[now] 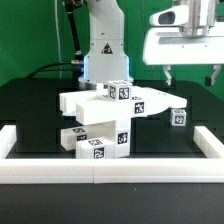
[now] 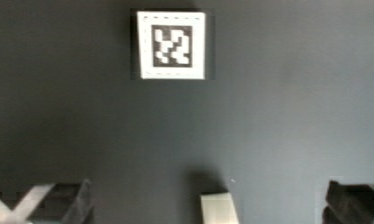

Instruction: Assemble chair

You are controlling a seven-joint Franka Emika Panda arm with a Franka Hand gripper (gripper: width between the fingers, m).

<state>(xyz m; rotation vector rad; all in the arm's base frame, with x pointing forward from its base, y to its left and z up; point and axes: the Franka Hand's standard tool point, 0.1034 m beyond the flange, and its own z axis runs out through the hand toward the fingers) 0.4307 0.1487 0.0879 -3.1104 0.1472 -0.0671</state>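
Observation:
The chair's white tagged parts stand together in the middle of the black table: a flat slab (image 1: 98,107) lies across blocky pieces (image 1: 97,144), with a tagged cube (image 1: 120,92) on top. A small tagged piece (image 1: 178,117) sits to the exterior view's right of them. My gripper (image 1: 190,72) hangs high above the table, up and to the exterior view's right of the parts, touching nothing. In the wrist view my gripper (image 2: 205,197) is open, its dark fingertips (image 2: 52,200) wide apart. The end of a white piece (image 2: 219,209) shows far below, between them.
A long low white border rail (image 1: 110,166) runs along the table's front and up both sides. The robot's white base (image 1: 104,45) stands behind the parts. The small white tagged piece sits on the black table in the wrist view.

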